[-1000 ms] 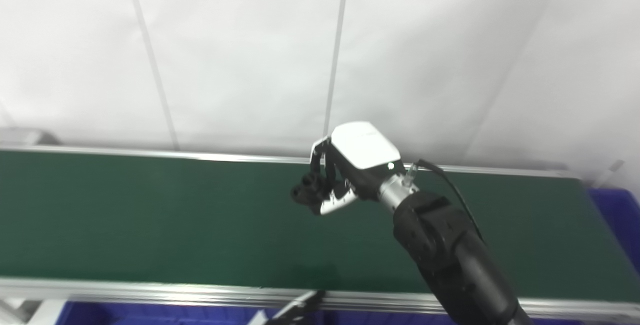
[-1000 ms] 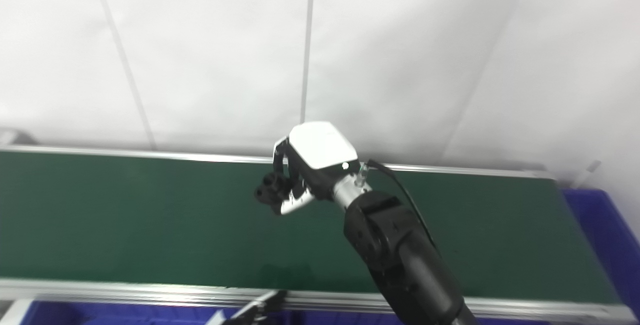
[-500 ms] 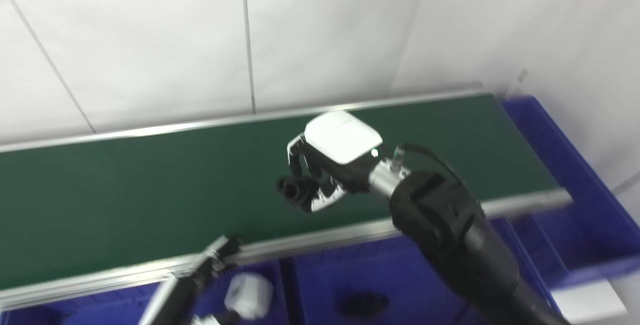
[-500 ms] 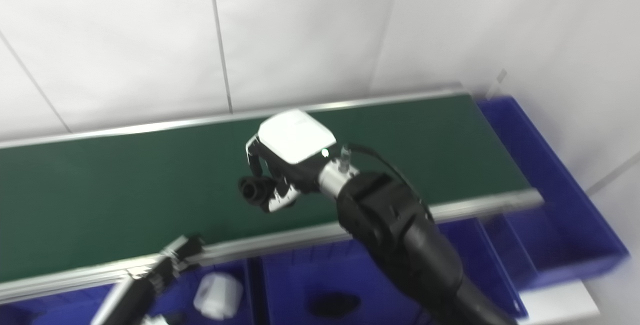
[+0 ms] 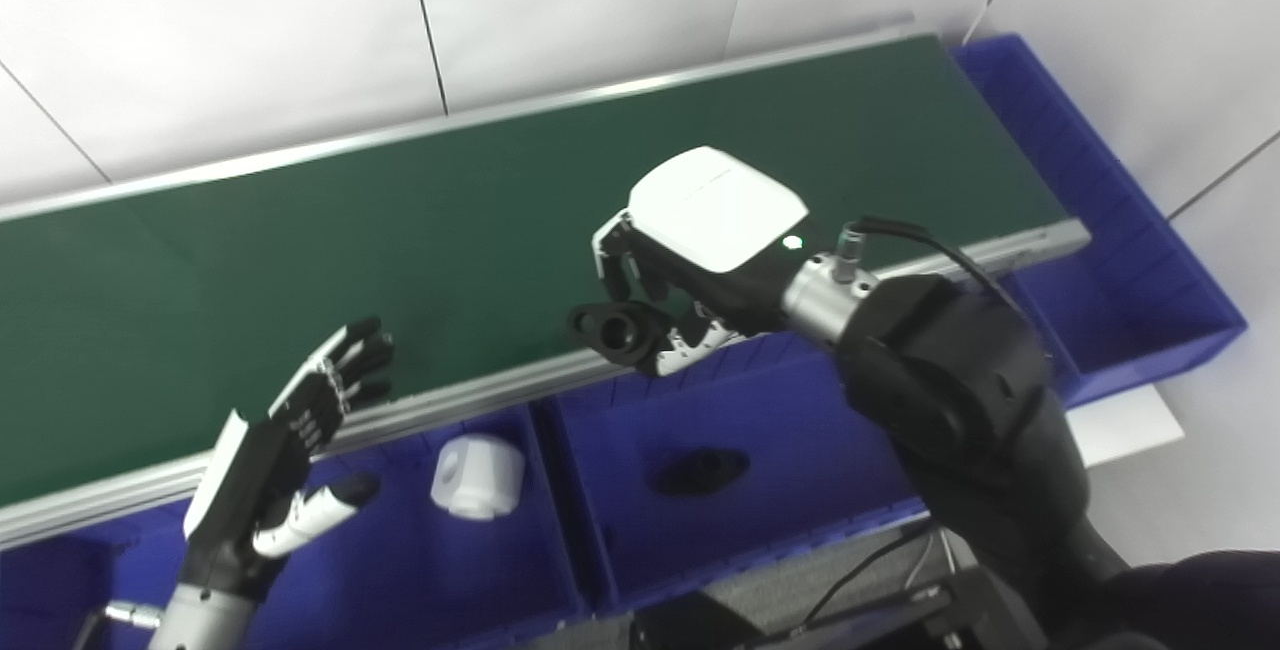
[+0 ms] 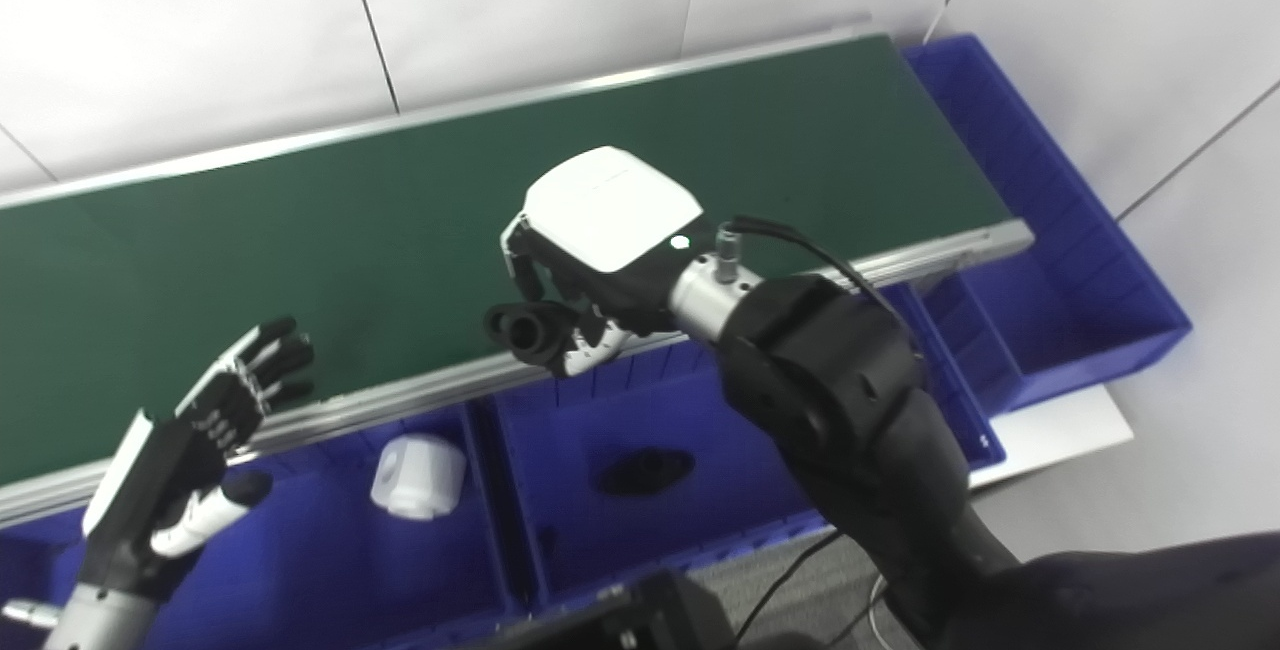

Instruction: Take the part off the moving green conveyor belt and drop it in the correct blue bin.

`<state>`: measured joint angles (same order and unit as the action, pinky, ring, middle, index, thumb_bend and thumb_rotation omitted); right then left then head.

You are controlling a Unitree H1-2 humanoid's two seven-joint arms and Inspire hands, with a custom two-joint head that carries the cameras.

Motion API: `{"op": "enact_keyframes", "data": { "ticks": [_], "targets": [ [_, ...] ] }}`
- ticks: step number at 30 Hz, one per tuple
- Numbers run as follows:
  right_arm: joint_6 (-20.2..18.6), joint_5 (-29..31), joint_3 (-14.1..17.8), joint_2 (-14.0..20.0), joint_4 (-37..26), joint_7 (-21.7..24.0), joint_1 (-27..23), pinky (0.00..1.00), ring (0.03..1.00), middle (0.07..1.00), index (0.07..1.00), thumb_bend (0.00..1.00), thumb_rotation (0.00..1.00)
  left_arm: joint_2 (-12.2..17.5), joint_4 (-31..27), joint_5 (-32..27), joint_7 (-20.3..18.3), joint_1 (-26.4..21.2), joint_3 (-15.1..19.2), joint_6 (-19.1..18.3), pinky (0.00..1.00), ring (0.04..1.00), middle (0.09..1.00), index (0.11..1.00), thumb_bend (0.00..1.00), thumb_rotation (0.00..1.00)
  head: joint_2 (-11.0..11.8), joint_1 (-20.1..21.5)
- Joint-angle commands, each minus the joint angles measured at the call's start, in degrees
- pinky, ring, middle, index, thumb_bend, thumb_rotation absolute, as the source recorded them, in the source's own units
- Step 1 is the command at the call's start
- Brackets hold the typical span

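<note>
My right hand (image 5: 690, 265) is shut on a black ring-shaped part (image 5: 615, 328), held in the air over the near rail of the green conveyor belt (image 5: 420, 230). Below it lies a blue bin (image 5: 790, 470) with a black part (image 5: 700, 470) inside. My left hand (image 5: 275, 450) is open with spread fingers, over the near rail at the lower left, above a blue bin (image 5: 400, 570) that holds a white part (image 5: 478, 475). Nothing lies on the belt.
A long blue bin (image 5: 1120, 230) runs along the belt's right end. A white wall (image 5: 300, 30) stands behind the belt. Cables and dark equipment (image 5: 800, 620) sit at the bottom edge below the bins.
The camera has tilted down and right, bringing the bins and my left hand into view. My right hand, still holding the black part, has come from over the belt to its near rail.
</note>
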<state>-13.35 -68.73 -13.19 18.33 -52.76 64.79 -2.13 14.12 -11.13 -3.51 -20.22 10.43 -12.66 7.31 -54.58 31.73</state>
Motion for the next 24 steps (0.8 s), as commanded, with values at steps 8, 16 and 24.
{"op": "enact_keyframes", "data": {
  "ticks": [8,16,24],
  "targets": [
    [8.4,-3.0,4.3,-4.9,-1.7,0.7,10.5,0.17,0.236,0.311,0.483,0.50,0.17,0.1,-3.5,-1.1,-0.7,-1.2,0.6,-1.4,0.81,0.898,0.879,0.901,0.75,0.69,-1.4,0.2],
    [11.2,-10.4,7.0,-8.3,1.1,-4.0,18.9,0.96,0.949,0.973,0.971,0.99,0.89,-0.5,-6.2,-1.0,-0.3,-1.1,0.7,-4.2,0.81,0.893,0.879,0.896,0.75,0.67,-2.4,-0.6],
    [11.7,-9.0,8.2,-10.8,4.9,-13.8,20.3,1.00,1.000,1.000,1.000,1.00,0.98,-1.5,-7.4,0.0,-0.1,-0.3,0.2,-5.5,0.81,0.894,0.885,0.900,0.75,0.68,-2.1,-2.1]
  ]
}}
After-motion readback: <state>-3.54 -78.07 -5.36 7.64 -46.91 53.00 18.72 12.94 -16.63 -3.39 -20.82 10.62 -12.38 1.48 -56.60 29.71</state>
